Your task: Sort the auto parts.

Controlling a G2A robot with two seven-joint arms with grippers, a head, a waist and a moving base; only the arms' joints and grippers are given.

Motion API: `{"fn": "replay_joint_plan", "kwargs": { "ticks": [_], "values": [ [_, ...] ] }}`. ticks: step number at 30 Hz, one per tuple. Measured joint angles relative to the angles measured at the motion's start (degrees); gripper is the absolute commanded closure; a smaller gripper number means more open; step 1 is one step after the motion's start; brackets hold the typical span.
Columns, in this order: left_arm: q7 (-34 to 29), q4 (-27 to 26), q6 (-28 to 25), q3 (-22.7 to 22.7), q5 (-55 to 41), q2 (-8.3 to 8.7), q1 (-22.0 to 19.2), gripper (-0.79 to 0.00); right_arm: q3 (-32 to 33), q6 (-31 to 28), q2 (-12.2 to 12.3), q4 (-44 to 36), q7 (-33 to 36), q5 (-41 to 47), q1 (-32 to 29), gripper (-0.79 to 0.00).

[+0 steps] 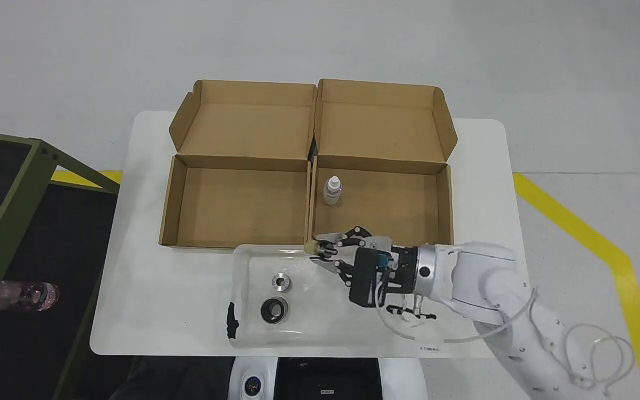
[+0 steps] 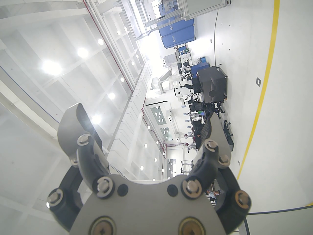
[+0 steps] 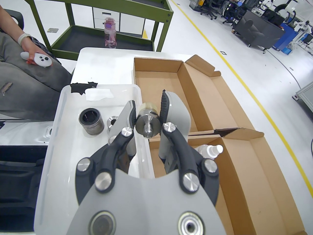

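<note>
Sitting at the near edge of the white table (image 1: 480,180), a clear tray (image 3: 66,147) holds a black-ringed bearing (image 3: 90,121) and, just beside it, a small silver sleeve (image 3: 113,121); the two are close together but not touching. Over the tray's far rim, the right gripper (image 3: 148,103) is clamped on a stubby metal cylinder (image 3: 146,121). The part is held clear of the tray floor, and its short shaft points back toward the wrist. Just past that rim, two open cardboard boxes lie side by side with their lids folded back. These are the left box (image 1: 235,205) and the right box (image 1: 400,205). The right box holds a small white spray bottle (image 1: 331,189) near the wall shared with its neighbour. Farther off to the left, beyond the table, stands a green cart (image 3: 161,25) with a pink bottle (image 3: 110,32) on its lower shelf. The left gripper (image 2: 144,113) faces the hall ceiling, with its jaws wide apart and nothing between them.
</note>
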Motion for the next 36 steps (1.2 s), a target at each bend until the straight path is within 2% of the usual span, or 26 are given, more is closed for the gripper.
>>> {"fn": "replay_joint_plan", "kwargs": {
  "ticks": [21, 36],
  "values": [
    [0.0, 0.0, 0.0, 0.0, 0.0, 0.0, 0.0, -0.785, 4.6, 1.4, 0.3, 4.9, 1.0, 4.6, 2.2, 0.0],
    [0.0, 0.0, 0.0, 0.0, 0.0, 0.0, 0.0, -0.785, 3.4, 1.4, 0.1, 12.5, 6.0, 4.8, 6.8, 0.0]
  ]
}}
